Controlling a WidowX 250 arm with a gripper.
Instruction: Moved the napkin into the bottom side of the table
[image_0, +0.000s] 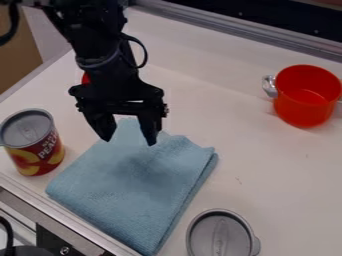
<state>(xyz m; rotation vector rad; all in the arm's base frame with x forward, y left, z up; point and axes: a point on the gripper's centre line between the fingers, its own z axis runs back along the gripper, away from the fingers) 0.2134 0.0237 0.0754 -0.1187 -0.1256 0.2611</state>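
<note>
The black gripper (129, 140) hangs over the upper part of the napkin, its two fingers spread apart with nothing held between them. Below it lies the light blue folded napkin (133, 185) on the white table (267, 170), at the lower left of the view. The napkin's lower corner reaches the table's front edge, and its top end is partly hidden behind the gripper. Whether the fingertips touch the cloth I cannot tell.
A can (35, 145) stands left of the napkin. A grey lid-like round item (220, 237) lies right of its lower corner. An orange-red pot (304, 97) is at the upper right. Something red (85, 78) shows behind the arm.
</note>
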